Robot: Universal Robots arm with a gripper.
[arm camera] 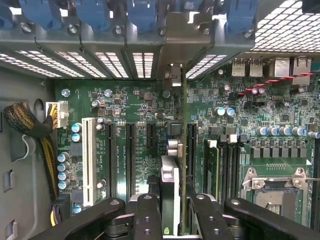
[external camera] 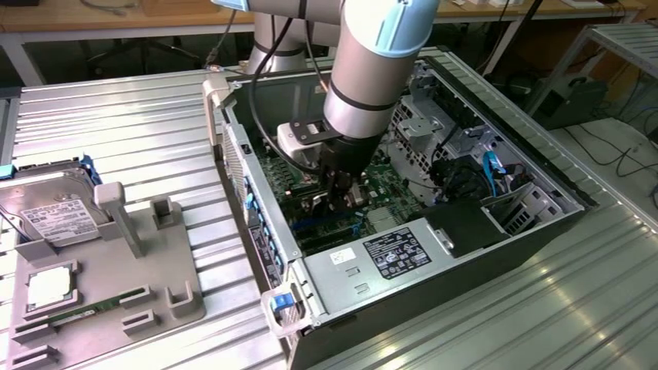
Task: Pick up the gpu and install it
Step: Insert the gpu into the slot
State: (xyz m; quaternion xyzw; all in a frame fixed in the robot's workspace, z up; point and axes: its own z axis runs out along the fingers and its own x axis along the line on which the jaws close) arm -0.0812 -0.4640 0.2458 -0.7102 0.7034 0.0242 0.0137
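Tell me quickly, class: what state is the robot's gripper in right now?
Gripper: closed on the gpu, held edge-on over the motherboard slots.

Hard drive (external camera: pixel 54 210) on grey holder (external camera: pixel 154 270) beside open case (external camera: pixel 535 166)

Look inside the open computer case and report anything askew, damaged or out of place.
Nothing stands out. The gpu stands edge-on, upright in the gripper over the motherboard slots, its bracket toward the rear slot openings. The yellow-black cable bundle lies tidy along the case wall.

An outside camera looks steeply down on my open black computer case (external camera: pixel 411 254); my wrist camera looks close onto its green motherboard (arm camera: pixel 135 110) (external camera: pixel 386 189), which both see.
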